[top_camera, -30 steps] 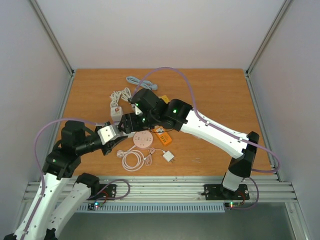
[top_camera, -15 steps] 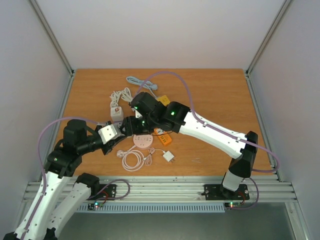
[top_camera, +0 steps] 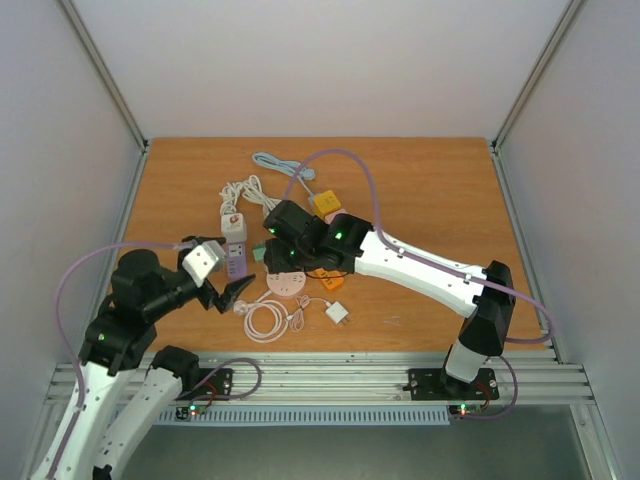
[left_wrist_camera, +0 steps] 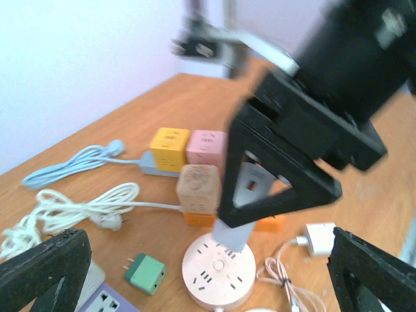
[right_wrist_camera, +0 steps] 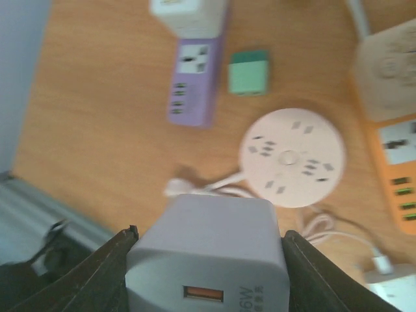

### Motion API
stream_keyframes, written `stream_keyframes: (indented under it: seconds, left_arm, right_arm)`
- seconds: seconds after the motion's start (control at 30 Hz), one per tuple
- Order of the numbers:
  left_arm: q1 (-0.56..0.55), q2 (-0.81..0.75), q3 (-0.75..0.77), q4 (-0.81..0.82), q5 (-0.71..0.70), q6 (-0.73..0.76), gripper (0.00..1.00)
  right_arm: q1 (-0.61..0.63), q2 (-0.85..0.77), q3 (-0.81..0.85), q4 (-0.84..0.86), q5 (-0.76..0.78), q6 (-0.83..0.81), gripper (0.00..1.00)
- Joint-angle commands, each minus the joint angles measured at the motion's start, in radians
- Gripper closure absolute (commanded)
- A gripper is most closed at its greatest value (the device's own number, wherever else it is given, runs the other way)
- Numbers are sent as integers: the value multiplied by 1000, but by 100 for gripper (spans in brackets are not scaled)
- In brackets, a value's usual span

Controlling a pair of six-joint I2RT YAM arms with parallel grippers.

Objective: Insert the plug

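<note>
Alignment step: your right tool gripped the lilac plug high above the round pink socket on the counter; your left tool stood open, apart. Next likely called for a square, straight descent

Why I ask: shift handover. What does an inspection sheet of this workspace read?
Surface: wooden table, no spills seen.
Job's things: lilac USB charger held above round pink power strip, not inserted.
Clutter: purple power strip, green adapter, orange power strip, yellow cube socket.
Grippers: right gripper shut on the charger; left gripper open, empty.
Cables: white cord and pale blue cable lying loose.
Surroundings: white walls, metal frame.
</note>
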Motion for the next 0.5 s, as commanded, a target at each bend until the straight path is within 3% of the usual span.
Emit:
stream_keyframes:
  seconds: [0.0,0.07,0.13,0.47]
  left_arm:
    - [-2,-99,-40,101,-269,-358,1]
    - [-2,-123,-43,43,-486,-626,1]
    - [-3,-138,-36,-19,-571,-790,1]
    - [-2,-190,-86,-12,-414,-662,1]
  right_arm:
    - [1,-13,-65,-15,212,10,56]
    - [-2,0,-110,7,241,13,56]
    - [-7,17,-153,50,251,12,56]
    - [-30,150,-184,86,260,92,57]
